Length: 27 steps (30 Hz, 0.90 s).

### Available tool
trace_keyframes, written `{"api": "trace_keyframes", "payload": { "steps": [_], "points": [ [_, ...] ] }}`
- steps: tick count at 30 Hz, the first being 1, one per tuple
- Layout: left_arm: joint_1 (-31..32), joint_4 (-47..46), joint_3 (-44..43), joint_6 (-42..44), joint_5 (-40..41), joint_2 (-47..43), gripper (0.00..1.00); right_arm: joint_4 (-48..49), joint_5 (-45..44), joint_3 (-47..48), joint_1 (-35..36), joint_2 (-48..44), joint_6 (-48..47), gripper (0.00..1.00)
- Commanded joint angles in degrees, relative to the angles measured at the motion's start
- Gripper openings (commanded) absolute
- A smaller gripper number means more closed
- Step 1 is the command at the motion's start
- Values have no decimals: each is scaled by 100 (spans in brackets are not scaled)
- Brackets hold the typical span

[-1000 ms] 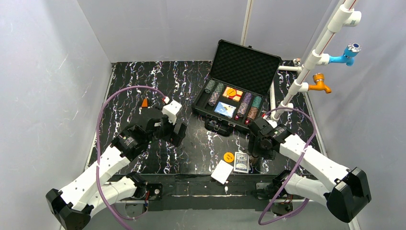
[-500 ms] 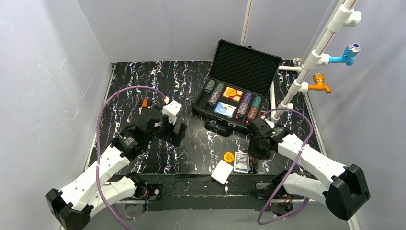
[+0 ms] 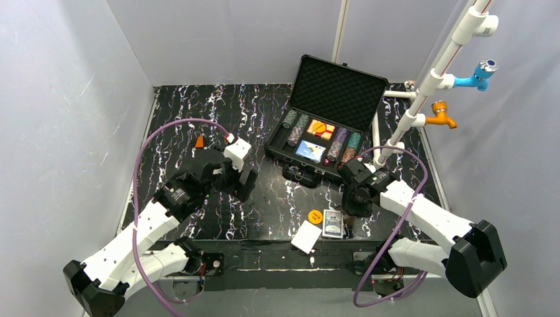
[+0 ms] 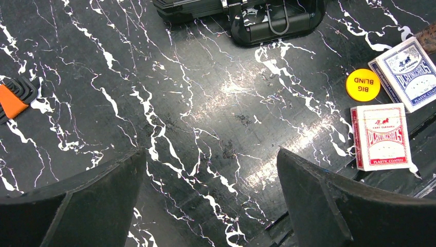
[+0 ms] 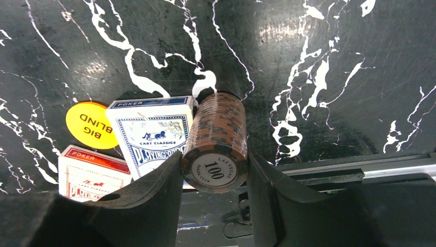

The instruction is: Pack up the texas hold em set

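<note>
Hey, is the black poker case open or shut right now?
Open. The case has its lid standing up at the back, foam lining showing, and rows of chips sit uncovered inside.

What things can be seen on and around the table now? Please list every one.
case: one, black, open, back of the table
chip stacks: several, multicoloured, in the case
brown chip stack: one, standing upright, near edge
blue deck: one, touching the brown chip stack
red deck: one, near edge
Big Blind disc: one, orange, beside both decks
hex keys: one set, orange holder, left side
pipe: one, white, blue and orange taps, right
left end effector: black, open, over bare table
right end effector: black, closed on the brown chip stack
</note>
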State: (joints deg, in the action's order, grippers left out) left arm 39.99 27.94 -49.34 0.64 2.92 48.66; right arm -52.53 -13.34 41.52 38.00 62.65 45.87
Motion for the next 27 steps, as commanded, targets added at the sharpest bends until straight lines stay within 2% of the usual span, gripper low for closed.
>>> {"api": "trace_keyframes", "payload": {
  "steps": [1,12,27],
  "points": [
    [35,62,-14,76,99,-94,98,52,-59,566,5,80,-191,1],
    [35,61,-5,84,74,-111,98,147,82,1294,6,417,-536,1],
    [44,-375,288,186,-234,-461,98,1516,1619,1976,6,1019,-1348,1]
  ]
}}
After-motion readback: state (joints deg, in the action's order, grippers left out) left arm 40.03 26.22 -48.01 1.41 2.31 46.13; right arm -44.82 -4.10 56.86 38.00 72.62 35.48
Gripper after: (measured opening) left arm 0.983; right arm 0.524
